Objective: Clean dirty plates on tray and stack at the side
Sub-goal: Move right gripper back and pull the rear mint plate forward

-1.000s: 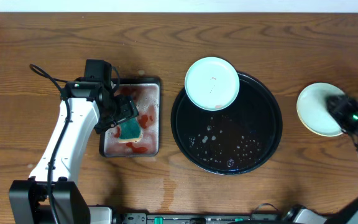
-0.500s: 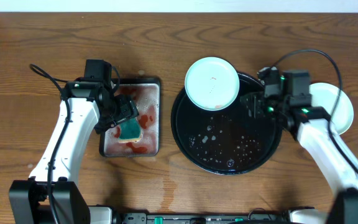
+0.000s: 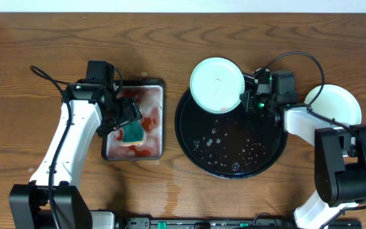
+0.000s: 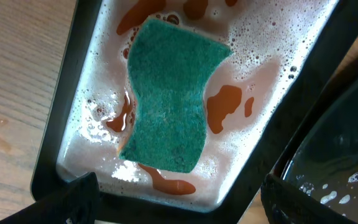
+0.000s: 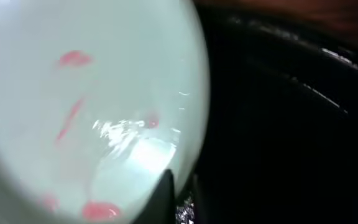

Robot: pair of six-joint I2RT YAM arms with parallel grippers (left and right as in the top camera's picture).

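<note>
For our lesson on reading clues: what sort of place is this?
Likely a robotics lab bench staged for dishwashing, not a kitchen: two robot arms over a wooden table, a green sponge in a sudsy dish, a red-smeared plate on a wet black tray.

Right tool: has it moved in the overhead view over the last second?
Yes. The right tool went left: from the pale plate on the tabletop, across the black tray, to the right edge of the pale blue plate.
</note>
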